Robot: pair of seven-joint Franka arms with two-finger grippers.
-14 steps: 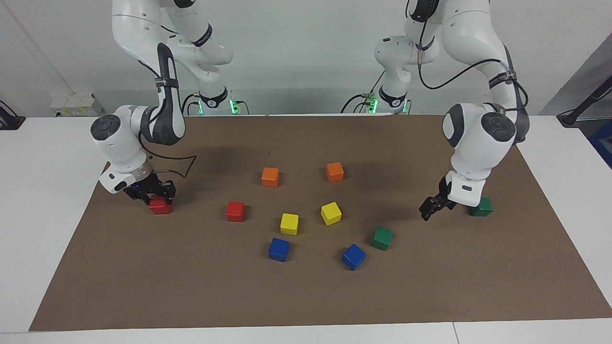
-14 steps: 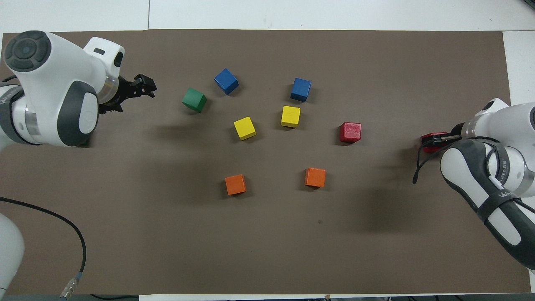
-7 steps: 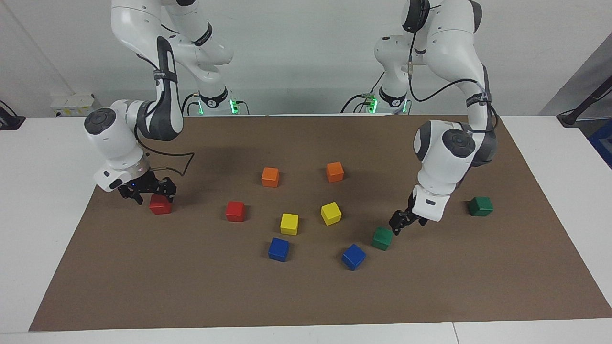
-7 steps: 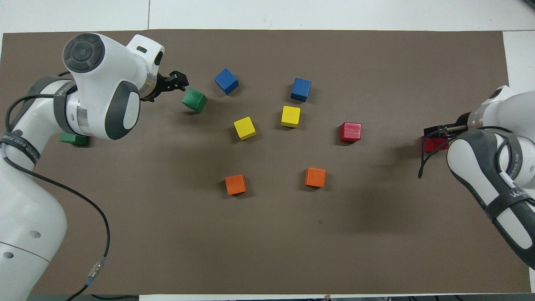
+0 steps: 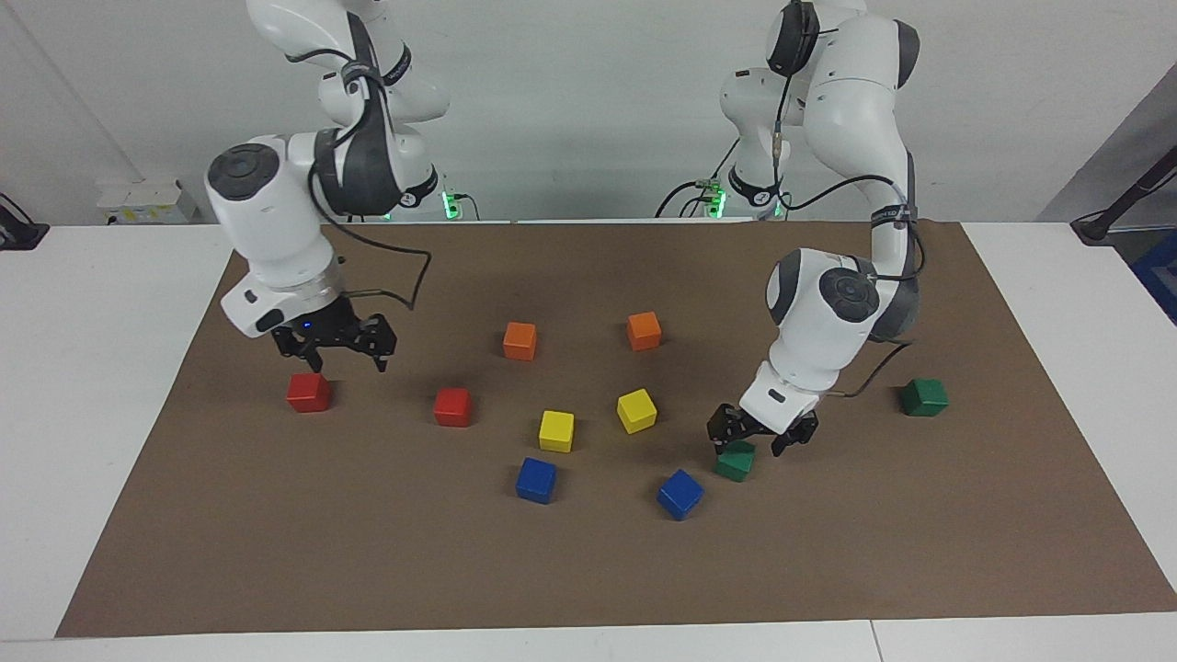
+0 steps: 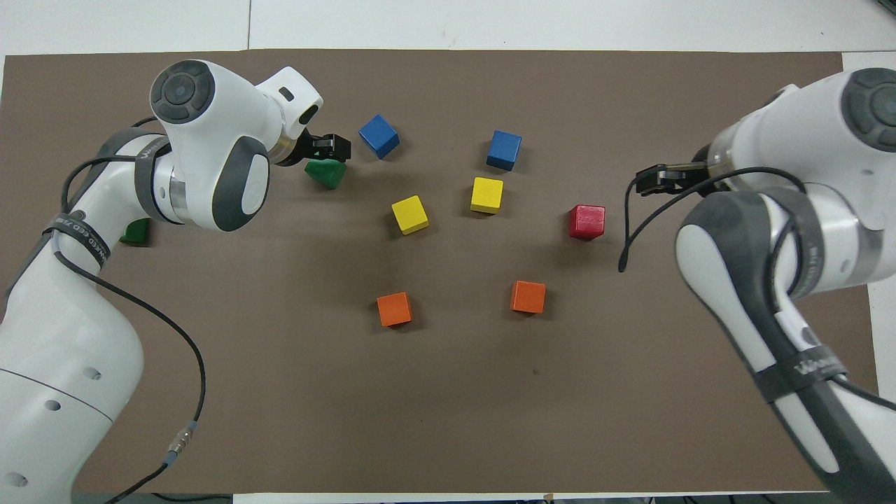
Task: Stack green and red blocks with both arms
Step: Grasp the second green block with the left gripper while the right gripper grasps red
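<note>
Nothing is stacked yet: the left gripper (image 5: 761,435) hovers above a green block (image 5: 736,461), fingers spread, while the right gripper (image 5: 336,344) hangs released above the mat (image 5: 588,570) between two red blocks (image 5: 308,393).

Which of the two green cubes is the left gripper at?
The dark green cube beside the blue cube; the left gripper hovers above it, open. The other green cube sits alone.

My left claw (image 5: 759,436) swings from the green block (image 5: 923,396) at the table's end to the green block (image 5: 736,461) at five o'clock of the yellow ones, fingers spread over it. My right claw (image 5: 336,348) lifts off the outer red block (image 5: 308,392), now above it at one o'clock.
</note>
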